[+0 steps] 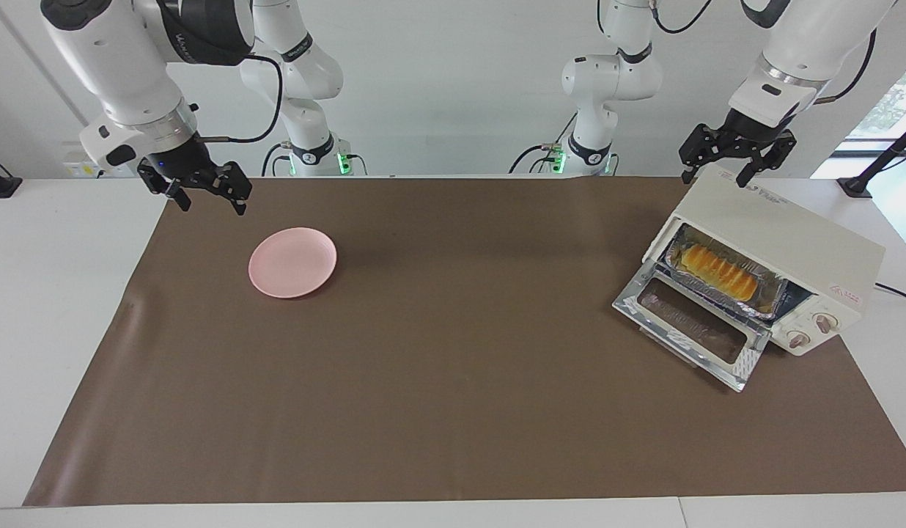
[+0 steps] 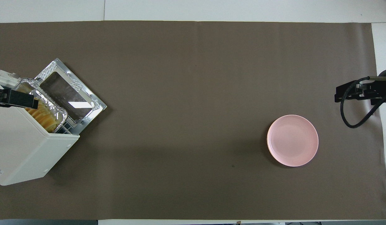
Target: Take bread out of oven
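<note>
The cream-white oven (image 1: pixel 790 238) (image 2: pixel 21 150) stands at the left arm's end of the table with its glass door (image 1: pixel 691 323) (image 2: pixel 71 93) dropped open. Inside, a yellow-orange ridged bread (image 1: pixel 719 273) (image 2: pixel 45 118) lies in a crinkled foil tray (image 1: pixel 768 302) (image 2: pixel 57 107) on the rack. My left gripper (image 1: pixel 715 180) hangs open over the oven's front edge; one of its fingers (image 2: pixel 16 99) covers part of the tray in the overhead view. My right gripper (image 1: pixel 212 207) (image 2: pixel 346 92) hangs open over the mat's edge at the right arm's end, holding nothing.
A round pink plate (image 1: pixel 292 262) (image 2: pixel 293 140) with nothing on it sits on the brown mat (image 1: pixel 453 381) toward the right arm's end, close to the right gripper. The open door juts out from the oven toward the mat's middle.
</note>
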Action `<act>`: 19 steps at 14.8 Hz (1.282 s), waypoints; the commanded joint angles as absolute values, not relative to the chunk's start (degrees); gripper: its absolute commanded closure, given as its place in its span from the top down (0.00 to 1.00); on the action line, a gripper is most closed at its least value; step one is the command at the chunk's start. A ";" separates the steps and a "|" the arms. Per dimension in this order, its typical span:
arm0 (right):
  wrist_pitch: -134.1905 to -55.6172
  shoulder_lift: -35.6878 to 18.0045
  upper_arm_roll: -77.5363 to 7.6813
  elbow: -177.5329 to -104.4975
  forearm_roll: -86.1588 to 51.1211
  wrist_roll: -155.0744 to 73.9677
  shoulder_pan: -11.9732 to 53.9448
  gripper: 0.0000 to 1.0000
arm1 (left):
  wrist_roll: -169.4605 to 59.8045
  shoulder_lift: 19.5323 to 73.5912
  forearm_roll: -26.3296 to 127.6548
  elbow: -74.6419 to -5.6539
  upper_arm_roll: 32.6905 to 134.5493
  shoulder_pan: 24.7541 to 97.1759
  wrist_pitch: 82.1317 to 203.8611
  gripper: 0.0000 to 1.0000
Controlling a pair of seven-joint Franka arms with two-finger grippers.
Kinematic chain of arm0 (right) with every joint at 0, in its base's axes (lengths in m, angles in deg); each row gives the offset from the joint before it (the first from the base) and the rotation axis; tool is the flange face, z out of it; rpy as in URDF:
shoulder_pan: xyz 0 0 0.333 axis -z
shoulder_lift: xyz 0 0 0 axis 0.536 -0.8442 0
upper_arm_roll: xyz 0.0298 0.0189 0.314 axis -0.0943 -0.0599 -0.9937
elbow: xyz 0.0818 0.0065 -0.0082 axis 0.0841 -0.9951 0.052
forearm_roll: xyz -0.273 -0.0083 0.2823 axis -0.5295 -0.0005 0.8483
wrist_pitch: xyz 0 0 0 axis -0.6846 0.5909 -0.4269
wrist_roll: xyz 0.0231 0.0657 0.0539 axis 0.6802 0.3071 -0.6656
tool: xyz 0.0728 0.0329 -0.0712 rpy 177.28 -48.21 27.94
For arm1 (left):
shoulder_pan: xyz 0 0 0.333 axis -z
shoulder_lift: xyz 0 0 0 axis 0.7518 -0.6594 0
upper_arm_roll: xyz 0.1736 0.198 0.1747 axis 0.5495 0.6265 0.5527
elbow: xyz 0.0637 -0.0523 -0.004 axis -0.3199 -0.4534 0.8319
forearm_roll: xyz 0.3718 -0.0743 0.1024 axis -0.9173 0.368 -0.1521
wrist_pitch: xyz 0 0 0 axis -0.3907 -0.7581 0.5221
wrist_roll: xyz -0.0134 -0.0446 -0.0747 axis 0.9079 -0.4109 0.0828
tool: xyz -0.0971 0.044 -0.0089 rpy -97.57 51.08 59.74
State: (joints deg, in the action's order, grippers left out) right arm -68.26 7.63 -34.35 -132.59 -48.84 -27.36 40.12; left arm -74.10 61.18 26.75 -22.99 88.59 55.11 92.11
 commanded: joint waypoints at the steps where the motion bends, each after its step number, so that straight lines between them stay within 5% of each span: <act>1: -67.75 8.52 -34.67 -133.24 -48.46 -28.78 40.76 1.00 | -75.02 60.84 26.67 -22.09 88.05 54.29 92.15 1.00; 19: -67.83 8.52 -34.67 -133.24 -48.46 -28.78 40.67 1.00 | -74.58 60.31 26.14 -20.68 87.97 54.81 90.04 1.00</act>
State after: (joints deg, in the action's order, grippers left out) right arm -68.26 7.63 -34.35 -132.59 -48.84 -27.36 40.12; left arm -74.13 60.66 26.74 -21.59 88.32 55.12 91.59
